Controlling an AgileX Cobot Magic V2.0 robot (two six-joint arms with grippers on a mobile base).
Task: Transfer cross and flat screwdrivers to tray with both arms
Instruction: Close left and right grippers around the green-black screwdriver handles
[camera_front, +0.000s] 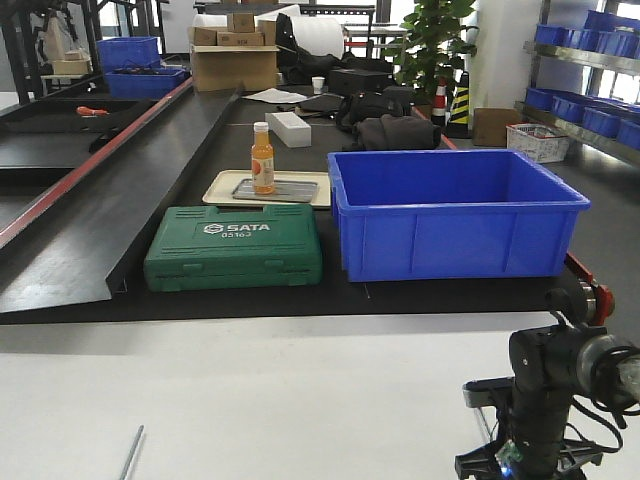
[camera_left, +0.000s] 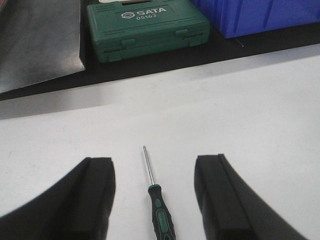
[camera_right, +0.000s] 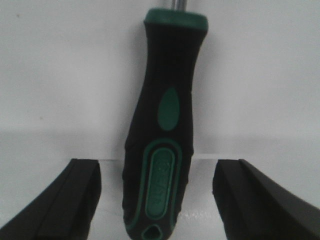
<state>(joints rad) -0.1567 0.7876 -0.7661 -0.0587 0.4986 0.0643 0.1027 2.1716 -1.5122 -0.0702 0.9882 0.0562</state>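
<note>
A white table (camera_front: 250, 390) fills the foreground, and behind it runs a long black bench (camera_front: 120, 230). On the bench stands a big blue bin (camera_front: 455, 215). Left of it lies a green tool case (camera_front: 233, 247), and behind the case a beige tray (camera_front: 218, 190) carries an orange bottle (camera_front: 262, 158). All of these are well apart from the screwdrivers, which both lie on the white table.

The right arm (camera_front: 545, 395) stands at the near right side of the table, with its wrist turned downward. The right gripper (camera_right: 157, 167) is released and hangs low. The black and green handle of one screwdriver (camera_right: 162, 125) lies between its spread fingers, apart from both. Its long axis runs straight away from the wrist camera, with the shaft at the far end.

The left gripper (camera_left: 155, 167) is also released and hangs higher. The second screwdriver (camera_left: 155, 195) lies flat on the table, below and ahead of its fingers. The shaft points toward the tool case and leans slightly to the left. I cannot tell which tip is cross and which is flat.
</note>
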